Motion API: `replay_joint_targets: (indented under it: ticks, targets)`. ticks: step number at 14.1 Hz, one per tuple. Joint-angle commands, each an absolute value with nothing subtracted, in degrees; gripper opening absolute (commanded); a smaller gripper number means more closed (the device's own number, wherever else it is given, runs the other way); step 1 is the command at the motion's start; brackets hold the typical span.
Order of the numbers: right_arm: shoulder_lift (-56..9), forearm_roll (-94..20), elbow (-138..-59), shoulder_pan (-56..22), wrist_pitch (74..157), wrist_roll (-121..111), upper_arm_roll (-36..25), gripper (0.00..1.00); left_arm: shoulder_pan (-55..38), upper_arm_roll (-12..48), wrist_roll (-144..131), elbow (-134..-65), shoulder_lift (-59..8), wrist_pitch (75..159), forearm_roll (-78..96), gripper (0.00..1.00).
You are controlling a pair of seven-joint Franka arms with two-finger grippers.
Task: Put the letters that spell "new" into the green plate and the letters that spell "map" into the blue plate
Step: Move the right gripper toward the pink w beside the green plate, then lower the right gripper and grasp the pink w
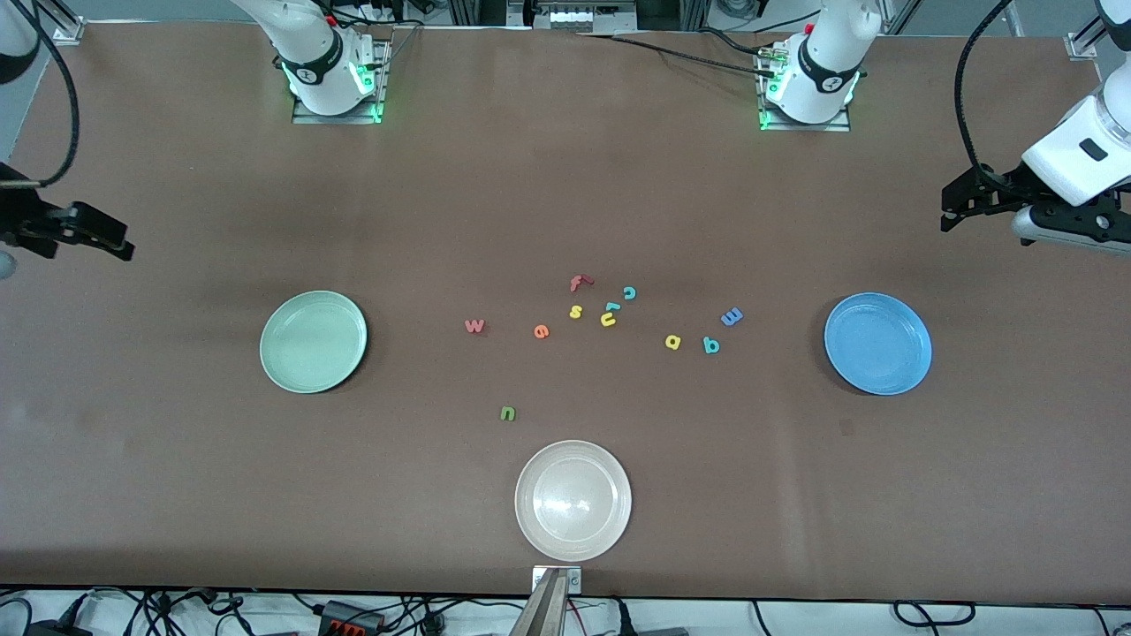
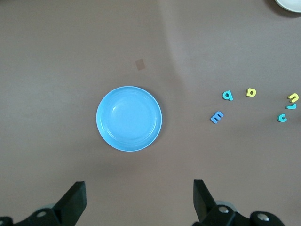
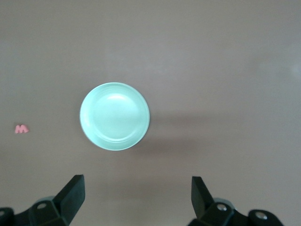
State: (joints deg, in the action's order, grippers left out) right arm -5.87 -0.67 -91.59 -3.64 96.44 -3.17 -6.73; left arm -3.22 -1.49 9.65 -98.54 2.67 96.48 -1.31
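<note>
Left gripper [image 2: 138, 202] hangs over bare table at the left arm's end, fingers [image 2: 75, 200] spread wide, nothing between them. Right gripper [image 3: 136, 200] hangs over the right arm's end, fingers [image 3: 73, 195] spread the same, empty too. The left arm waits, the right arm is moving, both well apart from every letter.

Progress: nothing placed yet. The round pale mint-green plate [image 1: 314, 341] and the round medium-blue plate [image 1: 877, 344] both sit empty; all six letters are left to move.

From the table centre on a clock face with 12 toward the robot bases: tiny red foam w [image 1: 474, 326] at about 9, small orange foam e [image 1: 541, 331] just inside it, dark green foam n [image 1: 507, 412] at about 7, nearer the front camera, close to the whitish-beige round plate [image 1: 573, 500] at 6. Yellow foam a [image 1: 673, 342], teal b-like foam p [image 1: 711, 345] and blue foam m [image 1: 732, 316] lie around 3 to 4, toward the blue plate. Green plate far out at 9, blue plate far out at 3.

Distractors cluster near 12: red f [image 1: 579, 283], yellow s [image 1: 575, 311], yellow u [image 1: 608, 319], teal c [image 1: 629, 292].
</note>
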Motion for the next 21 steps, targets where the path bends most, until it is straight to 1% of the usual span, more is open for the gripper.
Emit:
replay_joint_targets:
  ticks: [1, 5, 7, 11, 13, 17, 21]
  targets:
    - [-9.91, -1.85, -91.76, -7.1, 97.29, -3.42, -6.5, 1.0, -2.64, -0.97, 9.58, -98.61, 3.16, 95.98, -0.53, 1.0]
    - [-17.12, -2.02, -91.76, -14.74, 97.82, -3.25, -6.5, 1.0, -2.64, -0.97, 9.58, -98.61, 3.16, 95.98, -0.53, 1.0]
    - [-20.37, -2.63, -91.85, -17.74, 100.88, -2.81, -6.5, 1.0, -2.64, -0.97, 9.58, -98.61, 3.25, 95.98, -0.53, 1.0]
    - [-26.27, -7.98, -91.5, -23.27, 109.23, -2.29, -6.5, 1.0, -2.64, -0.97, 9.58, -98.61, 3.16, 95.8, -0.53, 1.0]
    - [-28.81, -8.52, -91.41, -26.09, 111.7, 1.47, -6.5, 1.0, -2.64, -0.97, 9.49, -98.61, 3.16, 95.54, -0.53, 1.0]
    - [-31.63, -8.7, -91.58, -29.34, 112.59, 3.86, -6.5, 1.0, -2.64, -0.97, 9.4, -98.61, 3.16, 95.54, -0.53, 1.0]
    - [-33.04, -8.7, -91.49, -31.38, 112.67, 26.5, -6.5, 1.0, -2.64, -0.97, 9.4, -98.61, 3.16, 95.36, -0.53, 1.0]
